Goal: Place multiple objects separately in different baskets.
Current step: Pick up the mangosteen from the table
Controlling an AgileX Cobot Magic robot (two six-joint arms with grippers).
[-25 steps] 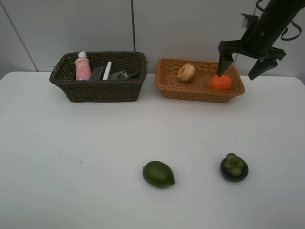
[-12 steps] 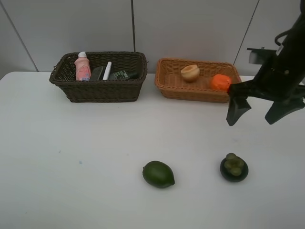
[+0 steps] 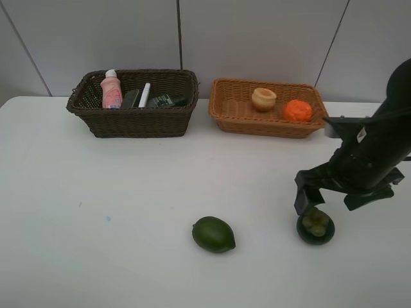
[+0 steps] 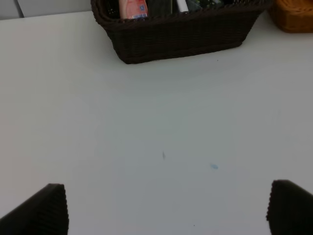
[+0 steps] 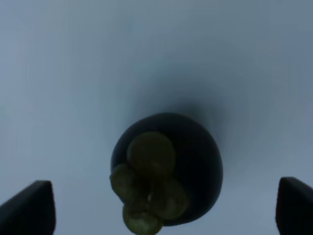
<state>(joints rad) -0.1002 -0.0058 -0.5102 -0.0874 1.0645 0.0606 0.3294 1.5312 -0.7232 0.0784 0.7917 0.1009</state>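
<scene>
**Right gripper point(image 3: 331, 204) down over the mangosteen point(image 3: 315, 226)**

Since a second ago your right arm has swung away from the light basket point(image 3: 257, 123) and dropped toward the near edge of the table point(image 3: 96, 212). The peach point(image 3: 264, 99) has also rolled a little toward the orange point(image 3: 297, 110).

Starting at the left, your left gripper point(image 4: 168, 210) shows only in its own wrist view. Its jaws are spread wide over bare table and hold nothing.

At eleven o'clock on the table sits the dark brown basket point(image 3: 138, 123). Inside it, left to right, are the pink bottle point(image 3: 112, 91) standing upright, the black eraser point(image 3: 131, 98), the white marker point(image 3: 145, 95) and the dark green bottle point(image 3: 168, 101).

At six o'clock the green fruit point(image 3: 214, 234) lies alone on the table, well apart from both baskets.

At one o'clock the light basket holds the peach and, to its right, the orange; you can see a gap between them.

At four o'clock the mangosteen rests on the table, its green cap facing up. Your right gripper hangs directly above it, jaws spread, one fingertip on each side of the fruit. In the right wrist view neither fingertip touches it.
</scene>
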